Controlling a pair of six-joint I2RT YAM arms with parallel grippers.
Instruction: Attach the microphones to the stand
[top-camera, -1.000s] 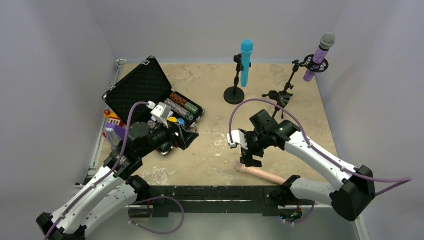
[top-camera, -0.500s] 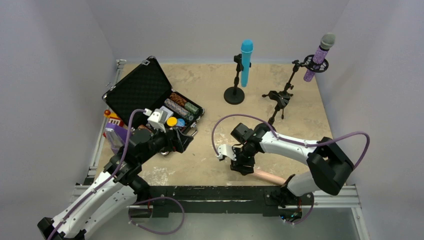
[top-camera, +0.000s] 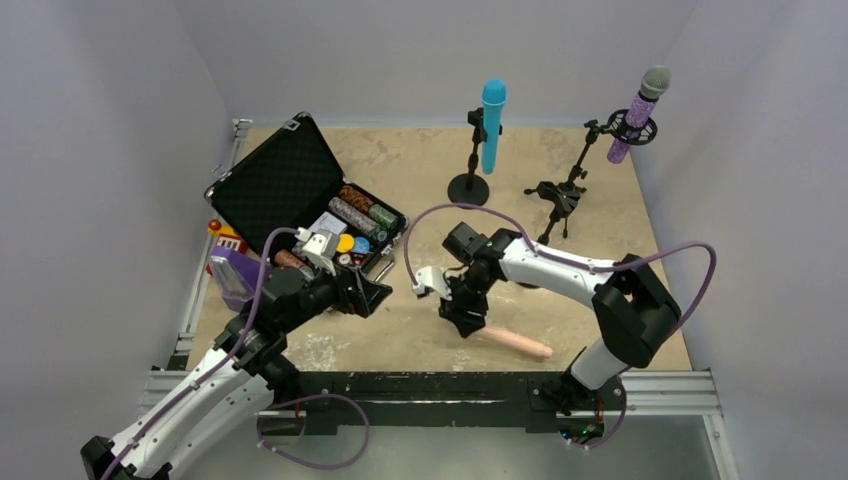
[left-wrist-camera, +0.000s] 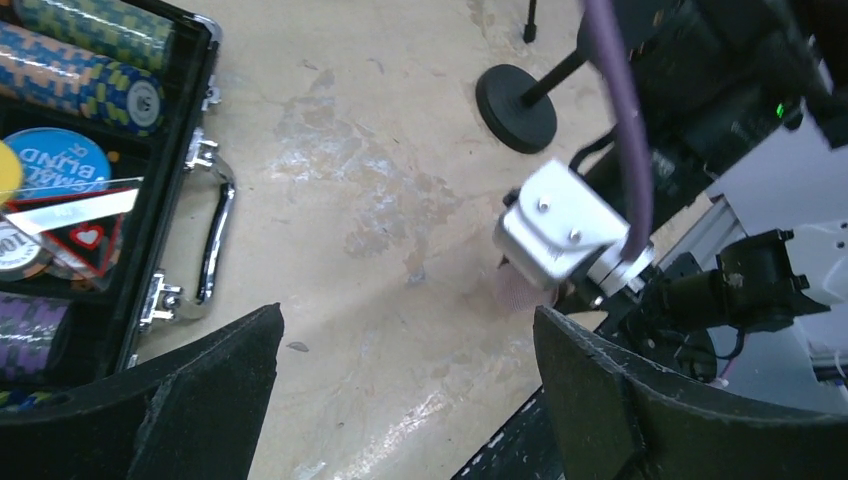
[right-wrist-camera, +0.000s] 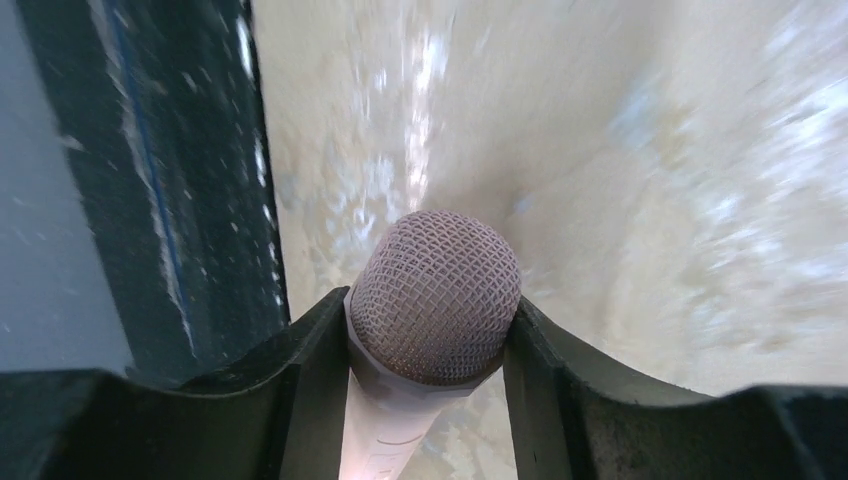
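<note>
The peach-pink microphone (top-camera: 515, 343) lies low near the table's front edge, its mesh head (right-wrist-camera: 435, 295) between my right gripper's jaws. My right gripper (top-camera: 466, 320) is shut on that head; in the right wrist view (right-wrist-camera: 428, 302) both fingers press its sides. I cannot tell whether the body still touches the table. The bright-blue microphone (top-camera: 492, 125) stands clipped in a round-base stand (top-camera: 468, 190). The glittery purple microphone (top-camera: 638, 108) sits in a tripod stand (top-camera: 562, 195) at the back right. My left gripper (top-camera: 376, 296) is open and empty (left-wrist-camera: 410, 390), left of the pink head (left-wrist-camera: 520, 288).
An open black case (top-camera: 300, 200) with poker chips (left-wrist-camera: 75, 60) stands at the left, its chrome handle (left-wrist-camera: 215, 240) facing the middle. A purple box (top-camera: 228, 270) lies beside it. The black front rail (top-camera: 420, 385) runs just in front of the pink microphone.
My right gripper has closed around the pink microphone's head and moved left and away from the front edge, drawing the microphone with it. My left gripper came down slightly.
</note>
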